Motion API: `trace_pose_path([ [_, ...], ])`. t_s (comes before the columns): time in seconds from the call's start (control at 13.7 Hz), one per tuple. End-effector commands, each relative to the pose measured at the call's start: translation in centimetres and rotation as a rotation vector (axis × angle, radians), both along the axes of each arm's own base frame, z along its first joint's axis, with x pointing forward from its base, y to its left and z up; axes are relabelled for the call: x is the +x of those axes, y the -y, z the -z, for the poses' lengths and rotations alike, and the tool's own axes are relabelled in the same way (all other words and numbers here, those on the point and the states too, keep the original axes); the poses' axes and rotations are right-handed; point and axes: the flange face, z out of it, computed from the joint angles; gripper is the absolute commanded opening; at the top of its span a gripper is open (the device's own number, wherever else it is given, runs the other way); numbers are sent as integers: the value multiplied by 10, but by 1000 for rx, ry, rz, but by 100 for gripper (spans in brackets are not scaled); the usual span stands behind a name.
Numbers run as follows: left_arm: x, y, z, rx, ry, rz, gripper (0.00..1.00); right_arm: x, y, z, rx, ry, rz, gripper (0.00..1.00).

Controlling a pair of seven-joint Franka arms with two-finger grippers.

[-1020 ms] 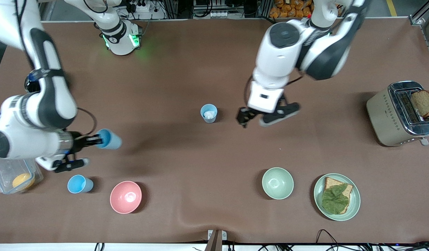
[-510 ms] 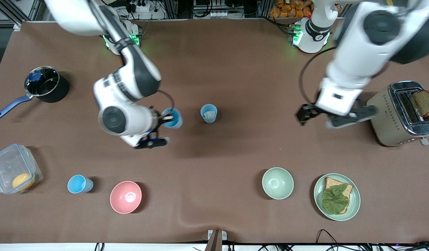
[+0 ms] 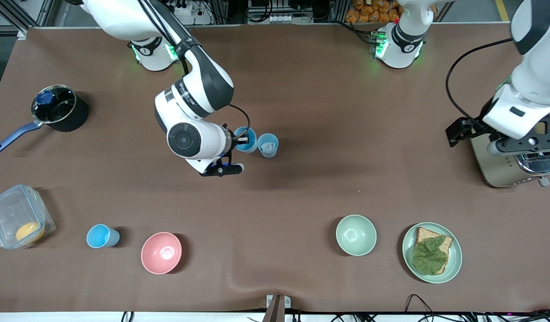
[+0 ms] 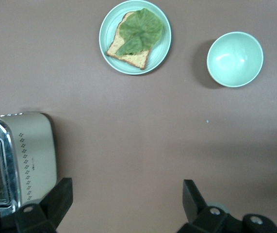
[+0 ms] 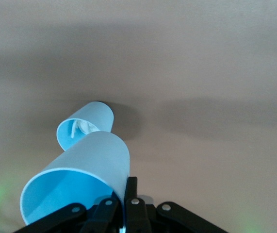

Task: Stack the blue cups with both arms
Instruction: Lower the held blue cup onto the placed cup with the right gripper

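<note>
My right gripper [image 3: 242, 141] is shut on the rim of a blue cup [image 3: 247, 139] and holds it in the air, right beside a second blue cup [image 3: 268, 145] that stands mid-table with something white inside. In the right wrist view the held cup [image 5: 80, 182] fills the foreground, tilted, with the standing cup [image 5: 82, 126] just past it. A third blue cup [image 3: 99, 236] stands near the front edge toward the right arm's end. My left gripper [image 3: 458, 129] is open and empty, up in the air beside the toaster [image 3: 512, 147]; its fingers [image 4: 194, 196] show over bare table.
A pink bowl [image 3: 161, 252] stands beside the third cup. A pale green bowl [image 3: 356, 235] and a plate with bread and lettuce [image 3: 431, 252] are near the front. A black pot [image 3: 56, 109] and a clear container [image 3: 18, 221] are at the right arm's end.
My right arm has carried its cup from the right arm's end to beside the middle cup. My left arm has swung away from the middle to the toaster.
</note>
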Motion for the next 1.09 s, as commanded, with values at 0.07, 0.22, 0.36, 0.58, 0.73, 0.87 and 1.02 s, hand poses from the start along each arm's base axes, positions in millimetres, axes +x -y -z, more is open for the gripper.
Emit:
trace_pose_path([
  [0.07, -13, -19, -18, -18, -47, -6, 100, -22, -34, 10, -8, 19, 45, 0],
  [0.22, -19, -22, -26, -13, -73, -13, 100, -27, -42, 21, -23, 9, 57, 0],
  [0.36, -27, -23, -37, -6, -65, -16, 100, -28, -44, 30, -32, 5, 73, 0],
  [0.58, -31, -26, -44, -1, -57, 44, 100, -35, -47, 47, -38, 4, 72, 0],
  [0.73, -31, -26, -44, -1, -57, 45, 100, -36, -46, 55, -40, 14, 87, 0],
  [0.87, -31, -20, -44, -3, -57, 55, 100, -38, -48, 57, -40, 15, 85, 0],
  [1.02, -30, -15, -43, -1, -58, 73, 100, -41, -53, 61, -43, 17, 91, 0],
])
